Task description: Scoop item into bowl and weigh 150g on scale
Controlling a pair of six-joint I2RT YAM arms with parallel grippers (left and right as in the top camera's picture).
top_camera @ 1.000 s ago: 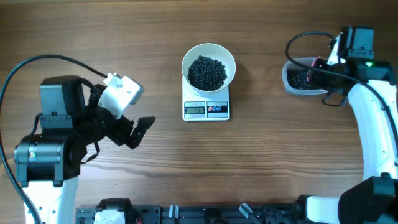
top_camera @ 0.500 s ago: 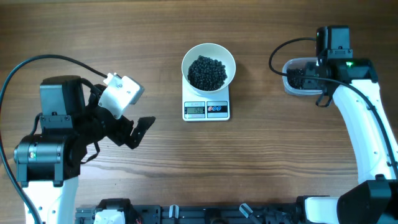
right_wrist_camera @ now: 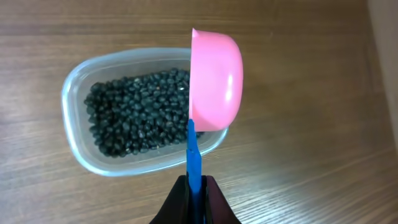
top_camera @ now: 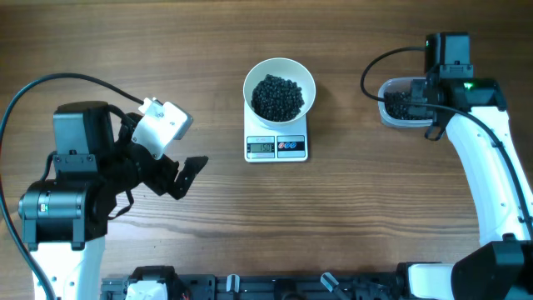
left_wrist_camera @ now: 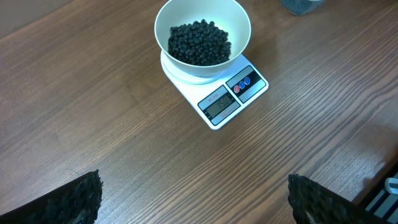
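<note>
Nearest the arms' bases, the desk [top_camera: 358,217] is seen as brown wood-grain board, its streaks running left to right; no room beyond it can be made out. The left fingers [top_camera: 190,171] are held spread wide above bare wood at the near left, grasping nothing. In the left wrist view only their rough black tips are caught, in the two lower corners. A black cable [top_camera: 50,83] is looped over that arm.

Farther out, at mid-desk, the scale [top_camera: 276,147] is set flat: a small white square-ish body with a grey display. Its digits can just be read. Its two round buttons, one red and one blue, are told apart best in the left wrist view.

The glossy white round bowl [top_camera: 308,79] is seated on the scale's far part. In it the pellets [top_camera: 277,97] are heaped, small, round and black.

At the far right a clear rounded-rectangle plastic tub [right_wrist_camera: 74,106] is stocked with more pellets. The right fingers [right_wrist_camera: 181,199] are clenched on the thin blue handle [right_wrist_camera: 194,155] of a pink scoop [right_wrist_camera: 214,81]. The scoop is turned edge-on over the tub's end, a detail hidden overhead by the arm.
</note>
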